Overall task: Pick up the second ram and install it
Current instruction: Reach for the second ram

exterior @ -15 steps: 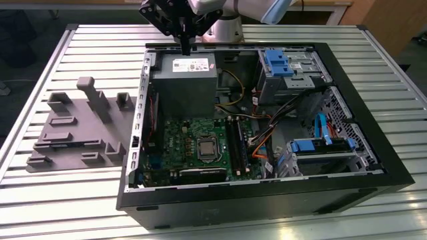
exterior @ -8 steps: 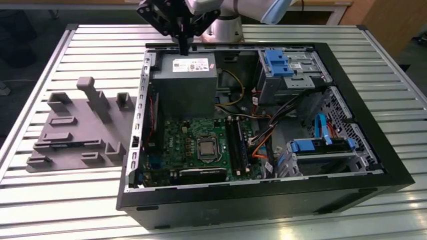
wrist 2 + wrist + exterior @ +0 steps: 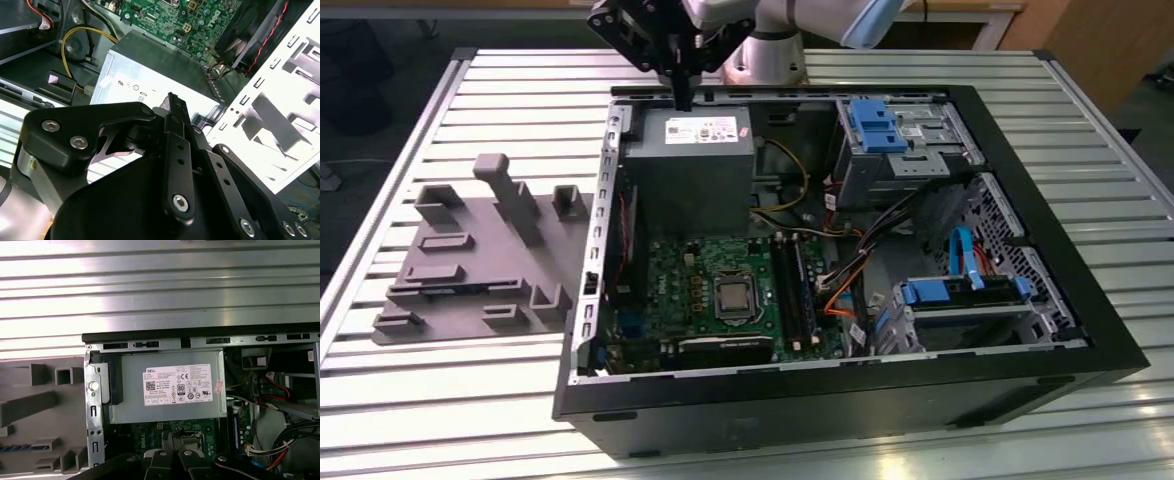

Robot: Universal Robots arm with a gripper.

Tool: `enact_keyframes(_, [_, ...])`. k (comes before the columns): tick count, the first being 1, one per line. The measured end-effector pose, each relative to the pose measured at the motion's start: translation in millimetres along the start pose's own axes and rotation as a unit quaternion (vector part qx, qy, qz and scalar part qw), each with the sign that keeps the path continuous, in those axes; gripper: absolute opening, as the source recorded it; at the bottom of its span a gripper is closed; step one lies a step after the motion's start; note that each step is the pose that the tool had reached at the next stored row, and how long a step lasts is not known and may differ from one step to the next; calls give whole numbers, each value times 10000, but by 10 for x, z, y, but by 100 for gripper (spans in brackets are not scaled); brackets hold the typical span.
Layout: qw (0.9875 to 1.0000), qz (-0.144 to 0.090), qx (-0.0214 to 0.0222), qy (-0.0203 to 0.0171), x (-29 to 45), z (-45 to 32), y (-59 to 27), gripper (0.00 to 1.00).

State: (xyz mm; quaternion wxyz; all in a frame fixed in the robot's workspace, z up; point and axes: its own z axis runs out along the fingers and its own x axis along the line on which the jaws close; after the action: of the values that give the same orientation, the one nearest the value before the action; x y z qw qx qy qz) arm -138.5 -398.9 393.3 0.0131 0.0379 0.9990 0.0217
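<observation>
My gripper [image 3: 683,103] hangs over the far edge of the open computer case [image 3: 1067,345], just above the grey power supply [image 3: 687,160]. Its fingers [image 3: 172,102] stand close together and look shut, with nothing visible between them. In the first wrist view the gripper [image 3: 174,434] points down over the power supply [image 3: 170,390]. A thin dark strip with bluish segments [image 3: 17,446] lies in a slot of the grey fixture [image 3: 30,405]; it looks like the second ram seen edge-on. The long black memory sockets [image 3: 790,290] sit on the green motherboard [image 3: 687,280], right of the processor.
The grey fixture [image 3: 474,260] with upright blocks stands on the slatted metal table [image 3: 480,90], at the exterior view's left of the case. Inside the case are blue drive brackets [image 3: 874,125], orange and yellow cables [image 3: 841,285] and a drive cage [image 3: 961,300].
</observation>
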Motion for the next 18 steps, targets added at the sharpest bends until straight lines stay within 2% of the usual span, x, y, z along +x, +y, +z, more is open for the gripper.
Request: enact_keyframes(18, [10000, 0, 0, 0, 89, -2, -7, 11])
